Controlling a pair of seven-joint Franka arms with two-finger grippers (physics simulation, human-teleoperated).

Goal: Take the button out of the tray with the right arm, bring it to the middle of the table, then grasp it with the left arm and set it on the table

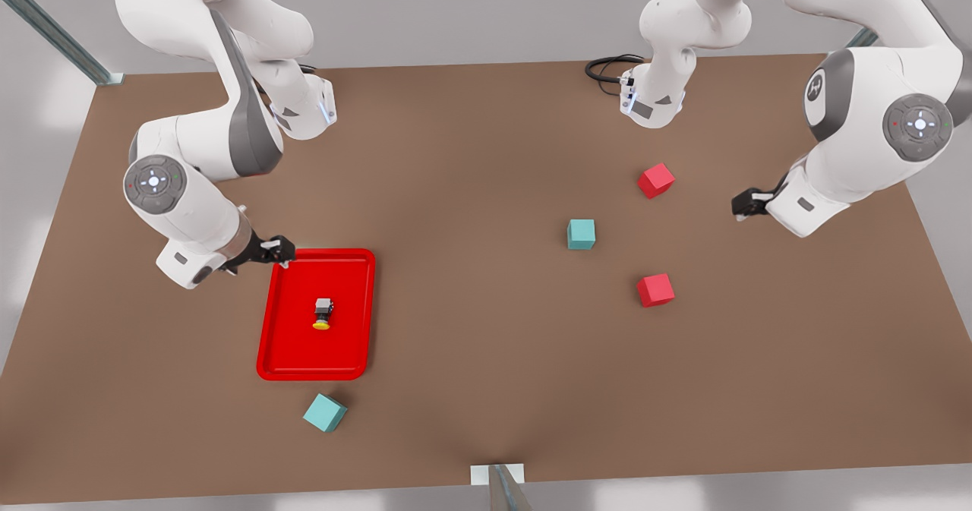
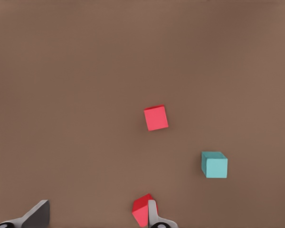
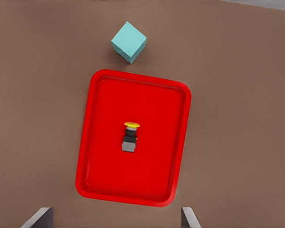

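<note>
Yellow-capped button [image 3: 130,137] mid tray [image 3: 99,95], right tool [image 1: 278,251] wide above tray edge, left tool [image 1: 746,205] wide, well apart.

Two red cubes sit on the front view's right: one [image 1: 655,180] farther back, the other [image 1: 654,289] nearer the front edge. Between them and a little toward the middle I see a teal cube [image 1: 581,234], well apart from both. A second teal cube [image 1: 325,412] lies turned at an angle on the front view's left, near the front edge. A black cable [image 1: 607,69] loops at the far edge.
</note>
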